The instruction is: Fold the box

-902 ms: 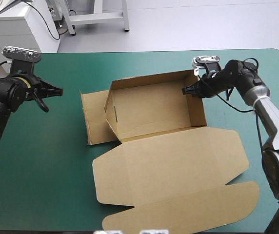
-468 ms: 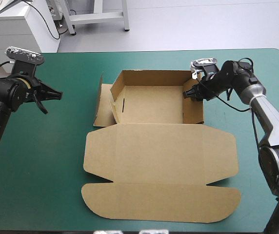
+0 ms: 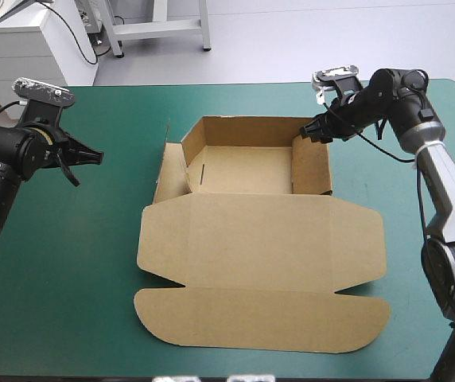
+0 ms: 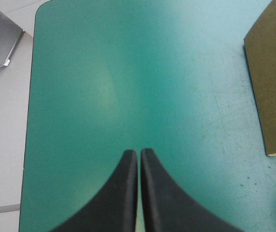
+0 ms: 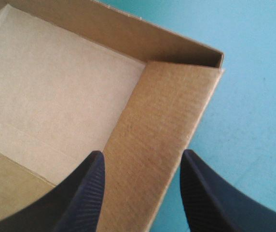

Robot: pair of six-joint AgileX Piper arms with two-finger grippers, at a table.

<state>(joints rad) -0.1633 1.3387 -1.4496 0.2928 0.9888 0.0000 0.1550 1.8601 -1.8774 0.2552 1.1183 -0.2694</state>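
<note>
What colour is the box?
The box is plain brown; the high view shows it best.

Dull, matt surfaces
The box (image 3: pixel 259 247) is brown corrugated board, finely ribbed; the teal-green tabletop (image 3: pixel 76 263) looks smooth, faintly speckled.

The table (image 3: pixel 76 263) has a teal-green cover (image 4: pixel 128 72). It fills most of the high view. The cover lies flat and smooth. The far right corner of the table is round. In the left wrist view the cover has small pale marks and dark specks on it, and one more round corner shows. Past the far edge is a pale grey floor (image 3: pixel 291 40). A white cabinet (image 3: pixel 21 48) stands there, near the table's far left corner. Beside the cabinet stand the legs of a grey metal frame (image 3: pixel 204 28).
</note>
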